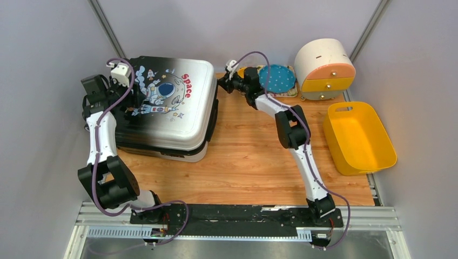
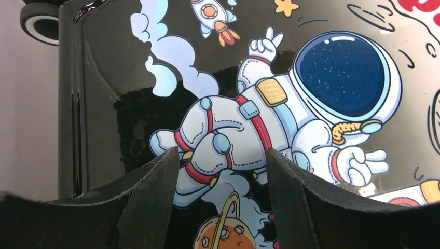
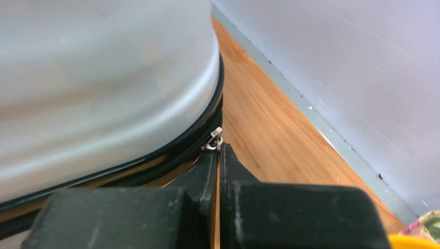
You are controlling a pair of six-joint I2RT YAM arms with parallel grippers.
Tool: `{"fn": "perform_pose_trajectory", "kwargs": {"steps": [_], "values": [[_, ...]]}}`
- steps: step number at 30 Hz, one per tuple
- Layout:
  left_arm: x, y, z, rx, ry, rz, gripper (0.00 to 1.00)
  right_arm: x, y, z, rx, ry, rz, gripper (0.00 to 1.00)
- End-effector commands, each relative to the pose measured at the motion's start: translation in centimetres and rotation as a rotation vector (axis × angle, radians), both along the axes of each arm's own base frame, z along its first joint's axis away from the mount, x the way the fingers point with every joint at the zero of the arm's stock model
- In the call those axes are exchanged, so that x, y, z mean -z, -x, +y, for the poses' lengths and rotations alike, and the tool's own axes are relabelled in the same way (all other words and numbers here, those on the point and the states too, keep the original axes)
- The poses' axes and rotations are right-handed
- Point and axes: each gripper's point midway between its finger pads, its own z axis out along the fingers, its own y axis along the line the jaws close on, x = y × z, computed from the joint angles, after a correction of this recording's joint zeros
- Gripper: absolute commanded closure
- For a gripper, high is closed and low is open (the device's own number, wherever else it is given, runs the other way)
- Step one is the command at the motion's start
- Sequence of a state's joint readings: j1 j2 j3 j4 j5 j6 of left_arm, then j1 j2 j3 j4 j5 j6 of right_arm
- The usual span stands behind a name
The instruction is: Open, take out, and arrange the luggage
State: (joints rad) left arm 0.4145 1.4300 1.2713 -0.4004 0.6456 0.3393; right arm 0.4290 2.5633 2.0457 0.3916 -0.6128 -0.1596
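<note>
The luggage (image 1: 173, 108) lies flat on the left of the wooden table, its astronaut-print lid up and its two shells together. My left gripper (image 1: 134, 103) hovers over the lid's left part. In the left wrist view it (image 2: 223, 166) stands open, with nothing but the astronaut print (image 2: 290, 104) between its fingers. My right gripper (image 1: 221, 83) reaches to the luggage's far right corner. In the right wrist view it (image 3: 218, 148) is shut, and the small silver zipper pull (image 3: 214, 139) is pinched at its tips against the black zipper seam under the silver shell (image 3: 104, 78).
A yellow plastic bin (image 1: 359, 137) sits at the right edge of the table. A round cream-and-orange drawer box (image 1: 324, 67) stands at the back right, with a blue dotted round item (image 1: 276, 78) beside it. Grey walls close in the left, back and right.
</note>
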Motion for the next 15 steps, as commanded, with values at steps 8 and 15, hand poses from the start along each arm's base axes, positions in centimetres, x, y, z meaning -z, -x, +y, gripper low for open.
{"fn": "perform_pose_trajectory", "kwargs": {"steps": [8, 15], "values": [[7.4, 2.8, 0.3, -0.051, 0.06, 0.306, 0.3, -5.8, -5.1, 0.4, 0.111, -0.257, -0.225, 1.0], [7.1, 2.5, 0.3, -0.047, 0.064, 0.302, 0.3, -6.3, -5.6, -0.3, 0.195, -0.265, -0.203, 0.75]]}}
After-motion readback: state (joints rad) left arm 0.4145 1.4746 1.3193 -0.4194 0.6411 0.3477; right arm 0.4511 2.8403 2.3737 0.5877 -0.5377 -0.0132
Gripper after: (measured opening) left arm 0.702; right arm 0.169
